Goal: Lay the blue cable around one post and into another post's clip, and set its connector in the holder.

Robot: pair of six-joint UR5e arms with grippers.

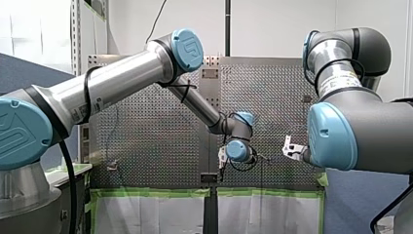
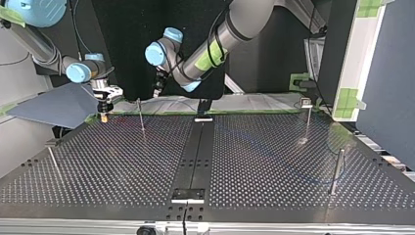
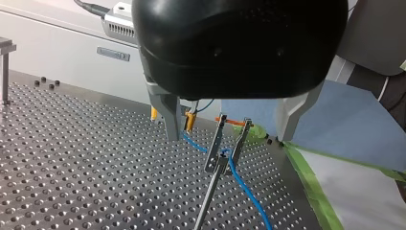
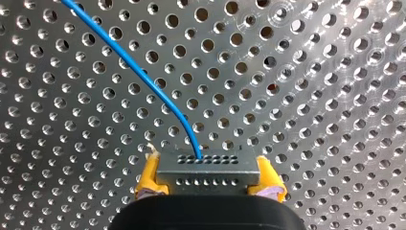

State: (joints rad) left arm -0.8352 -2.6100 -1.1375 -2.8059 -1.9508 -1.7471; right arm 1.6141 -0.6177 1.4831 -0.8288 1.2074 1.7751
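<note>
In the right wrist view my right gripper has its yellow pads shut on a grey connector. The blue cable leaves the connector and runs away over the perforated table. In the left wrist view my left gripper stands open above a thin post with a forked clip. The blue cable passes through that clip. Beyond it, the right gripper's yellow pads show. In the top view my right gripper hangs at the far left, my left gripper beside it over the post.
Other thin posts stand at the top view's left, far right and near right. A small bracket sits on the dark middle strip at the near edge, another at the far edge. Green tape lines the table's edge.
</note>
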